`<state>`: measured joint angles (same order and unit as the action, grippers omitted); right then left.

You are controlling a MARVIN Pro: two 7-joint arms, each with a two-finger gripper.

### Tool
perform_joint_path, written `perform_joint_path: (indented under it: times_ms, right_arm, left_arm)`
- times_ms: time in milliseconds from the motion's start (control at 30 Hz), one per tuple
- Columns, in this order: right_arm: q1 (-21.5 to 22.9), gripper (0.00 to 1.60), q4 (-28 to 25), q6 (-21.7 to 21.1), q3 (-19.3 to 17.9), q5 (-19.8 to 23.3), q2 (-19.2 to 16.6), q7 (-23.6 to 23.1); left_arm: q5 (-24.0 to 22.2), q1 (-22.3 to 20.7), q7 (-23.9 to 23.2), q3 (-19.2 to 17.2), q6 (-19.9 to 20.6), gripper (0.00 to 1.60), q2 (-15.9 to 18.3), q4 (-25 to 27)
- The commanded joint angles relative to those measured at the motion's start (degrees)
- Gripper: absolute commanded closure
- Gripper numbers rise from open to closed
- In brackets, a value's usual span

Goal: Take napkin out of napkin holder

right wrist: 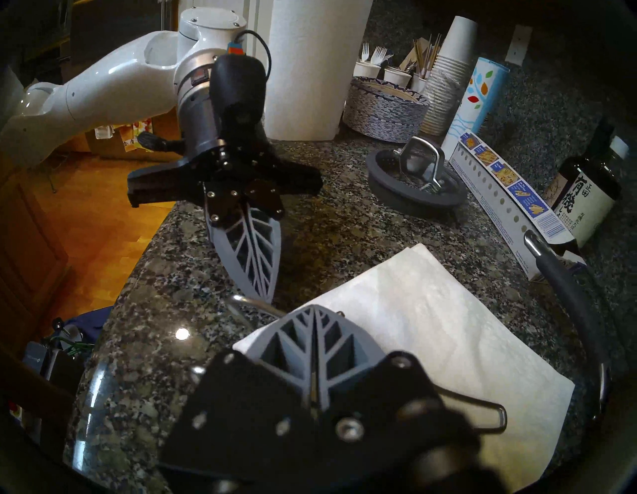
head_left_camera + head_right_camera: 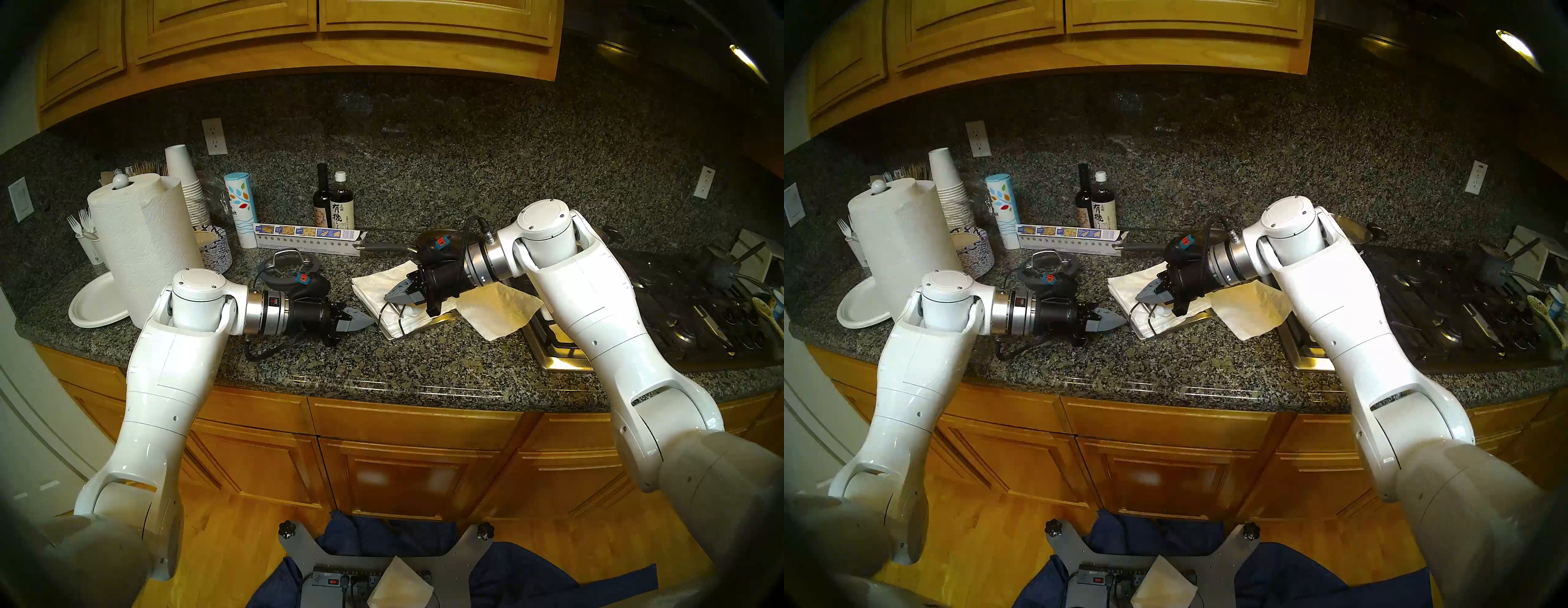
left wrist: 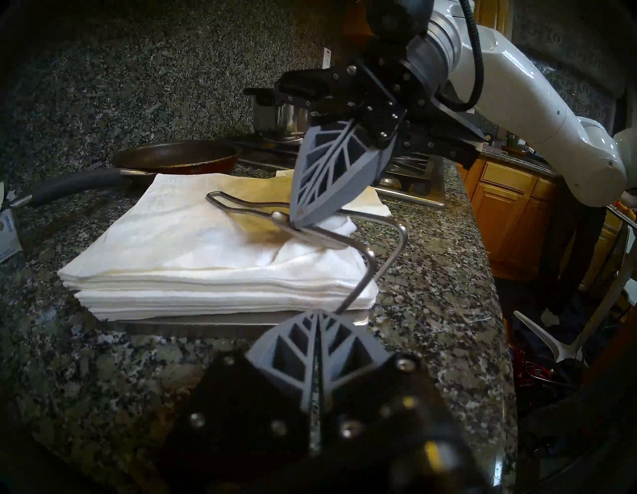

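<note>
The right gripper (image 3: 299,220) is seen with its jaws pressed together, tips set down on the wire arm (image 3: 310,238) of the napkin holder (image 3: 206,319), beside a bunched-up corner of the top sheet; whether paper is pinched between the tips cannot be told. The left gripper (image 2: 360,319) is likewise closed and holds nothing, poised just left of the holder's near edge.

The stack of napkins (image 3: 193,248) lies on the flat grey tray under the wire arm, in the middle of the granite counter (image 2: 382,373). One loose napkin (image 2: 496,310) is spread to the right of the holder, beside the stove (image 2: 636,322), already outside it.

For the step in hand, it is judged that the wire arm should be lifted or held clear so a single sheet can be slid out sideways; a pull made against the arm's weight would likely tear the thin paper or drag several sheets. The tray could be steadied by the left gripper.

Farther off, a frying pan (image 3: 172,160) sits behind the stack. On a dark bottle (image 2: 342,208) the characters 有機 are read; the print on the long carton (image 2: 305,240) is too small to read.
</note>
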<state>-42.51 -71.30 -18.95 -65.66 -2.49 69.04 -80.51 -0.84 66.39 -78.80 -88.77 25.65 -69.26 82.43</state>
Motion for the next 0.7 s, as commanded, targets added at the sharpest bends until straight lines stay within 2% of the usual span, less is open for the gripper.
perform_joint_path:
  times_ms: [0,667]
  right_arm:
    - [4.0,1.47,1.2,0.5,-0.6,-0.1,0.8,-0.2]
    - [8.6,1.47,11.3,3.9,-0.7,-2.1,3.7,1.2]
  left_arm:
    - [-0.6,-2.0,0.0,-0.9,-0.1,1.33,0.0,0.7]
    - [-0.5,-1.9,-0.2,-1.6,-0.6,1.32,0.1,0.1]
